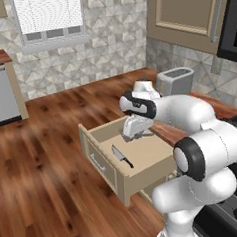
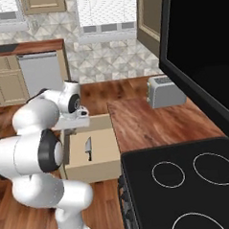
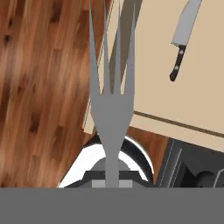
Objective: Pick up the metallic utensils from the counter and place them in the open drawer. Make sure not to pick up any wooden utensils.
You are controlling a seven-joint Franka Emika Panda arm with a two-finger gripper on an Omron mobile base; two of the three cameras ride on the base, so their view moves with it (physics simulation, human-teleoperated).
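A silver-grey fork (image 3: 111, 105) stands upright in the hand view, its handle pinched at the bottom by my gripper (image 3: 112, 181), which is shut on it. The tines point out over the edge of the open drawer (image 3: 148, 65). In the left base view my gripper (image 1: 133, 132) hangs over the back part of the beige open drawer (image 1: 144, 171), beside the reddish-brown counter (image 1: 166, 129). A short knife (image 1: 121, 156) with a black handle lies flat on the drawer floor, also seen as the knife (image 2: 88, 148) and the knife (image 3: 181, 39). From the right, my gripper (image 2: 80, 119) sits above the drawer (image 2: 104, 150).
A silver toaster (image 1: 174, 81) stands on the counter (image 2: 150, 119) behind the drawer, the same toaster (image 2: 165, 90) seen from the right. A black stovetop (image 2: 187, 179) fills the near right. Wood floor (image 1: 43, 161) lies to the left of the drawer.
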